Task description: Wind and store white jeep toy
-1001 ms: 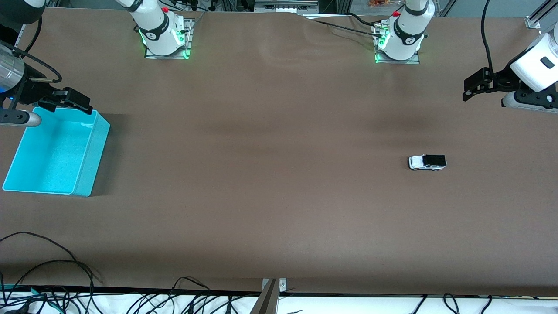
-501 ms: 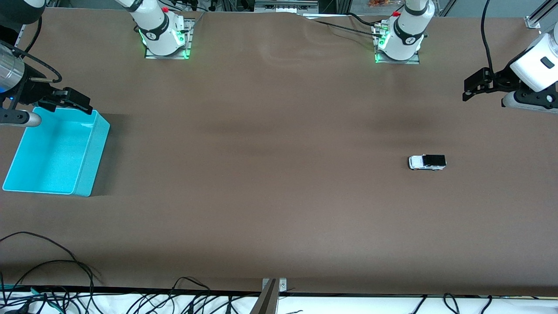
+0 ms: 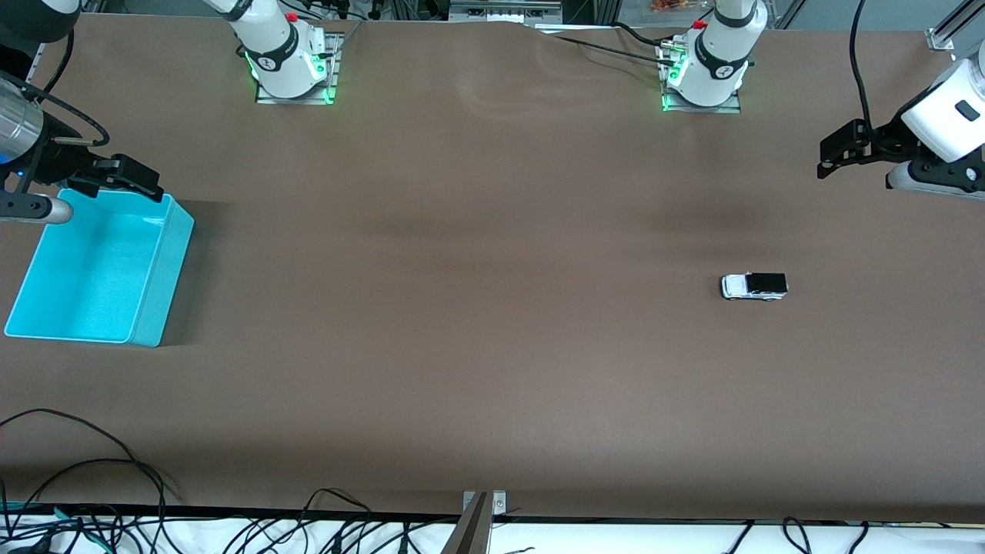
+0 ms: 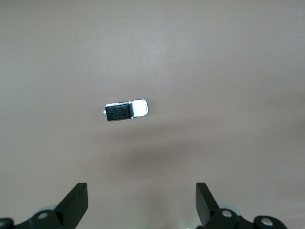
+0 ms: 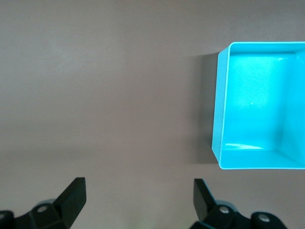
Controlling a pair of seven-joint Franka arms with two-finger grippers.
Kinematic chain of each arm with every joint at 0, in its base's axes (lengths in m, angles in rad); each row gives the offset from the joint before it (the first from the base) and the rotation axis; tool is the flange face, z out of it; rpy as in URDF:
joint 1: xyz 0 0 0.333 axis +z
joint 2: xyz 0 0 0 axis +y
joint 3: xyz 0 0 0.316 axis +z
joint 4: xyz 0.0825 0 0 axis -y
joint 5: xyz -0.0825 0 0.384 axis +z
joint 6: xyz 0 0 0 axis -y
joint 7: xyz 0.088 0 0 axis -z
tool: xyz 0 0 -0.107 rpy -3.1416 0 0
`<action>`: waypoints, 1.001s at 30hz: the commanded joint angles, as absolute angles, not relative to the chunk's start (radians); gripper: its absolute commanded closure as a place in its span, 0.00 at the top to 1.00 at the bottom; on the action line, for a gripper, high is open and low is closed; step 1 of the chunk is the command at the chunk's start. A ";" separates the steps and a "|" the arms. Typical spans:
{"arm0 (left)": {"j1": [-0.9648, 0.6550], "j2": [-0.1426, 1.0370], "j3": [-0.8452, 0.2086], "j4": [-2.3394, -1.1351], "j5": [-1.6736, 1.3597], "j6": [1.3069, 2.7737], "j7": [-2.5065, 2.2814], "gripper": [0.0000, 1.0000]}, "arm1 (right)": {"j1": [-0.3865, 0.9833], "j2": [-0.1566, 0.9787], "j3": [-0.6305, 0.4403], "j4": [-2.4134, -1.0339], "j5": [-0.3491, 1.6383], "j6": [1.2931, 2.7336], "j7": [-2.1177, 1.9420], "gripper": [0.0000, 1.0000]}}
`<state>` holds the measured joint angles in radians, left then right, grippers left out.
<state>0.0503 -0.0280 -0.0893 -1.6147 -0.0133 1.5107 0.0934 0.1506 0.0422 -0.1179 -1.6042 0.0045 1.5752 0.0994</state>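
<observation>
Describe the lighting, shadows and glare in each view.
Front view: even overhead light, soft dark bands on the brown table, green glow at both arm bases. Left wrist view: a faint blurred shadow on the table beside the toy car. Right wrist view: white glare inside the turquoise bin, which casts a dark shadow.

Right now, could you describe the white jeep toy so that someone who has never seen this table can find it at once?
Start from the brown table and go toward the left arm's end, away from the turquoise bin at the right arm's end. The white jeep toy sits there alone on the bare surface, on its wheels. It is tiny, with a white front and a black roof and rear.
</observation>
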 commanded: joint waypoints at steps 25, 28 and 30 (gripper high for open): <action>0.052 0.003 -0.087 -1.582 -0.008 1.506 0.114 1.00 | 0.155 0.032 -0.117 -1.606 -0.009 1.571 0.087 1.00; 0.052 0.005 -0.087 -1.582 -0.008 1.503 0.112 1.00 | 0.155 0.032 -0.117 -1.606 -0.009 1.571 0.087 1.00; 0.052 0.006 -0.087 -1.583 -0.008 1.502 0.113 1.00 | 0.155 0.032 -0.117 -1.606 -0.009 1.571 0.087 1.00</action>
<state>0.0503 -0.0111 -0.0889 -1.6147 -0.0133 1.5135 0.0947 0.1506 0.0422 -0.1177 -1.6042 0.0045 1.5751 0.0993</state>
